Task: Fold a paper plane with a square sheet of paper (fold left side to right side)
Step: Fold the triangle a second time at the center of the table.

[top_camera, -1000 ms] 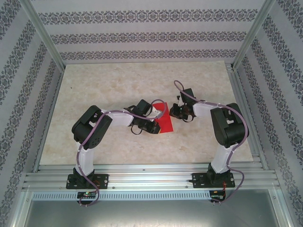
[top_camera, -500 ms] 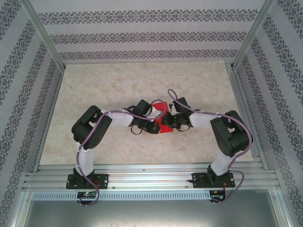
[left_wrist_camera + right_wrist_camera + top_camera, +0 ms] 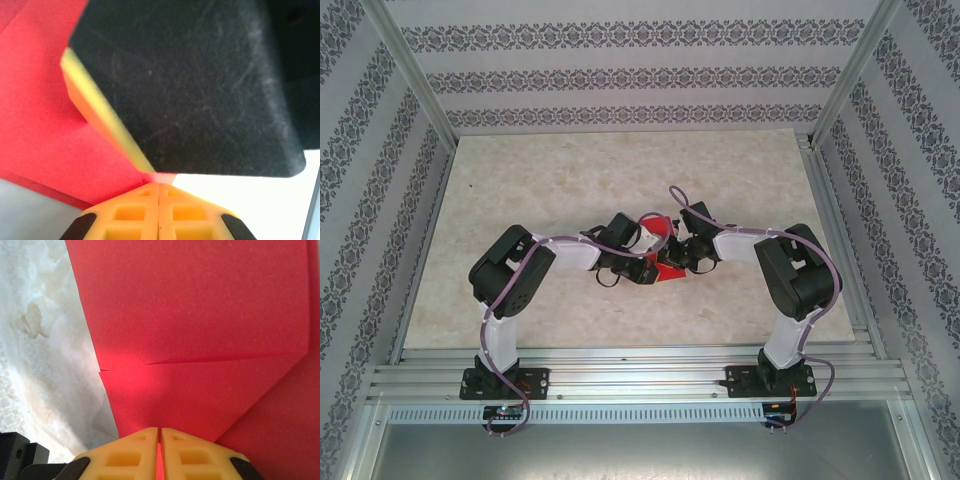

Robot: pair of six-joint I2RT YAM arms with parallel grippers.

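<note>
Since a second ago the right arm has swung in from the right, so both wrists now crowd over the thin bright red sheet of paper [image 3: 661,233], which showed then as a broad open patch and now shows as two small red slivers between them. It sits near the middle of the beige marbled tabletop [image 3: 540,190].

In the right wrist view the sheet of paper [image 3: 200,315] is plain and unmarked, with overlapping layers: one flap edge runs almost straight across, and a diagonal edge slants down from the right toward the fingers. In the left wrist view it [image 3: 40,125] lies on the left, a lower layer showing under its near edge.

The right gripper [image 3: 160,436] has its yellow fingers slightly apart, with red showing in the slit between them, over the sheet. The left gripper [image 3: 159,192] has its yellow fingers together at the sheet's near corner; a pinch there cannot be told. Just beyond them looms a large black block with a yellow edge [image 3: 200,85].
</note>
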